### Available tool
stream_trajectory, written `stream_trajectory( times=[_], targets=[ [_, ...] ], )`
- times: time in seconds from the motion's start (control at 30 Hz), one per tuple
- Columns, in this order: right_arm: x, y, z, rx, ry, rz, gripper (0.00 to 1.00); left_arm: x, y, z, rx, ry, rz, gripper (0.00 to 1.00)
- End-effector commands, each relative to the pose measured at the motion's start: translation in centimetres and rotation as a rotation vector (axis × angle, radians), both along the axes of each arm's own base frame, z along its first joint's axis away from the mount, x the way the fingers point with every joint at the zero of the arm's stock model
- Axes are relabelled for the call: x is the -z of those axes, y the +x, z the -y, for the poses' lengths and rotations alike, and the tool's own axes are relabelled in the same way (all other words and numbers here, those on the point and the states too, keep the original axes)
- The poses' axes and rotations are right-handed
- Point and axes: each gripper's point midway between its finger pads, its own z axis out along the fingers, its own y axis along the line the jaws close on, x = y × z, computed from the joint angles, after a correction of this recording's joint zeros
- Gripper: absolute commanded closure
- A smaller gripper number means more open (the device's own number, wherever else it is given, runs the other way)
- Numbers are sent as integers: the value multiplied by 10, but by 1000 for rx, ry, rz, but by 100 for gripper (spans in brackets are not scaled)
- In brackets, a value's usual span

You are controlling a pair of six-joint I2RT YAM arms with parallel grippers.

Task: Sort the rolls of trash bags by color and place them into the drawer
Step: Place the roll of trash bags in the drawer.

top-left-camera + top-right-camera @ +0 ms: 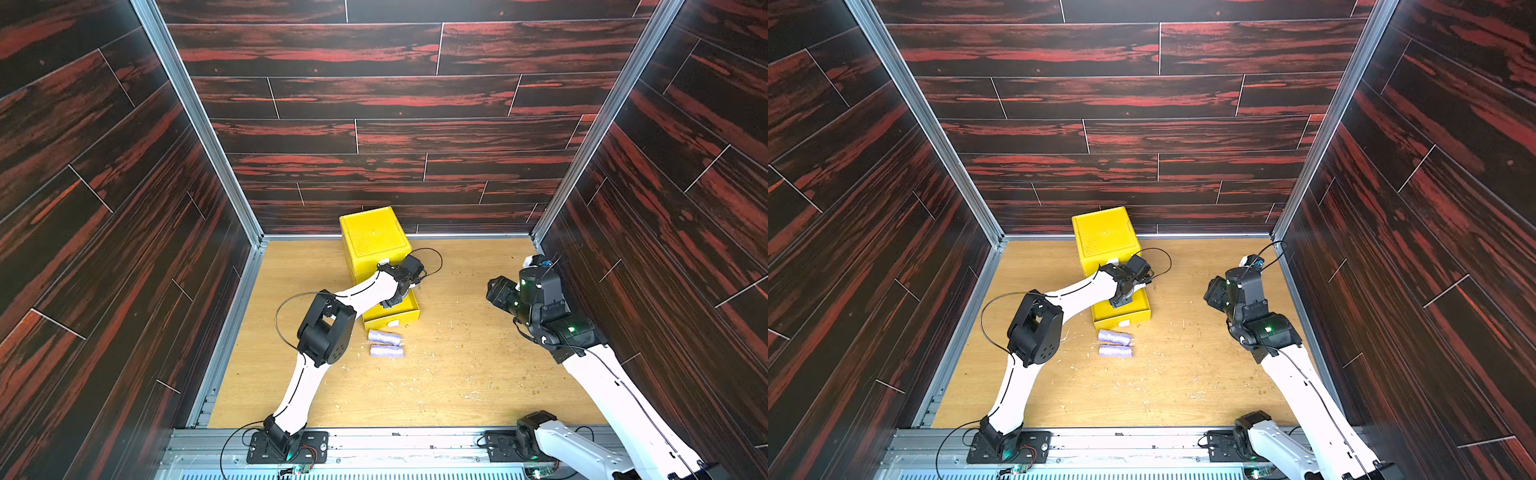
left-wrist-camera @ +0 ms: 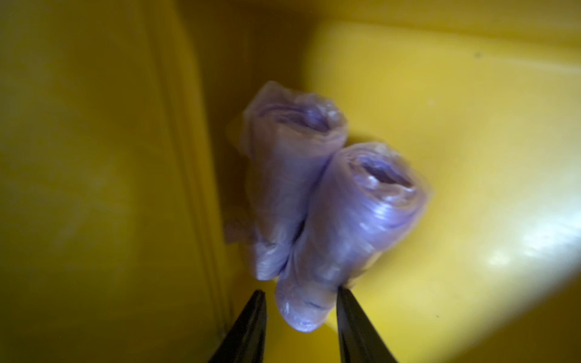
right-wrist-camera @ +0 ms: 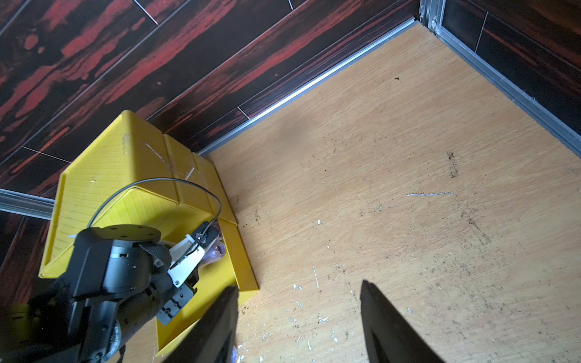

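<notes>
— Wood counter (image 1: 457,374) up front. What lies on it?
— Two purple rolls (image 1: 385,337) side by side, just before the open bottom drawer (image 1: 409,313) of the yellow chest (image 1: 372,232).
— And inside it?
— Two more purple rolls (image 2: 283,176), touching. The left fingers (image 2: 248,330) sit on both sides of one roll (image 2: 355,220). I cannot tell if they squeeze it.
— The right fingers (image 3: 386,320)?
— Spread apart over bare counter, with nothing between them. Dark red boards (image 1: 415,137) stand behind the chest.

Two purple rolls (image 1: 385,337) lie before the yellow chest (image 1: 372,239) (bottom drawer (image 1: 405,318) pulled open).
</notes>
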Motion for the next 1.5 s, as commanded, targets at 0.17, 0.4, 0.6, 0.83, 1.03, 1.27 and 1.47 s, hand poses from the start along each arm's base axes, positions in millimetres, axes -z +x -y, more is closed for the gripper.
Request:
stream_trajectory(
  times=[0.17, 0.4, 0.6, 0.83, 1.03, 1.27, 1.47],
  targets=[
    [1, 0, 2, 0, -1, 0, 35, -16, 12, -5, -59, -27, 64, 54],
    [1, 1, -1, -6, 7, -1, 35, -32, -1, -5, -52, -62, 65, 47],
    [0, 2, -4, -17, 17, -5, 35, -61, -12, 3, -32, -122, 108, 41],
    [-5, 4, -6, -24, 24, -2, 35, -114, -31, 18, -1, -220, 169, 34],
    [-10, 3, -9, -34, 36, -12, 35, -165, -56, 24, 21, -310, 229, 32],
    [-17, 4, -20, -65, 92, -28, 35, -236, -93, 13, 15, -499, 351, 32],
    [-10, 4, -33, -100, 149, -99, 37, -292, -130, -25, -32, -689, 516, 28]
  ],
)
